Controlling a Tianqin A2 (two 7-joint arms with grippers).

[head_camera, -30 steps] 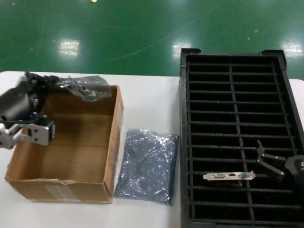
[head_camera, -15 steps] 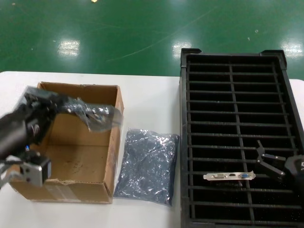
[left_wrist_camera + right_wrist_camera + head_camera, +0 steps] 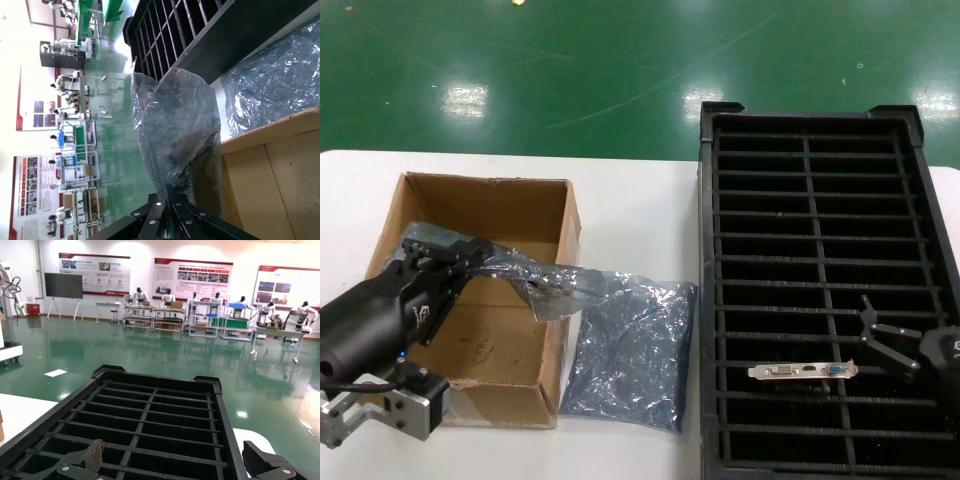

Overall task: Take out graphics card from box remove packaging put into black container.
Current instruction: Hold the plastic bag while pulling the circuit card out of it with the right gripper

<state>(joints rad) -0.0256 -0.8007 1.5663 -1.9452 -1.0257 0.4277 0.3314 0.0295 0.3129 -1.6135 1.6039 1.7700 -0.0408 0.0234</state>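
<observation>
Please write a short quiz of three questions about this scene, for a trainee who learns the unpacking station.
1. True or false: the left gripper is shut on a bagged card above the box.
2. Where does the empty bag lie? A) inside the box; B) on the table between the box and the black container; C) in a slot row.
3. Fill in: the unwrapped graphics card stands in the black container beside the open ____ gripper.

Key: 1 false; 2 B; 3 right.
</observation>
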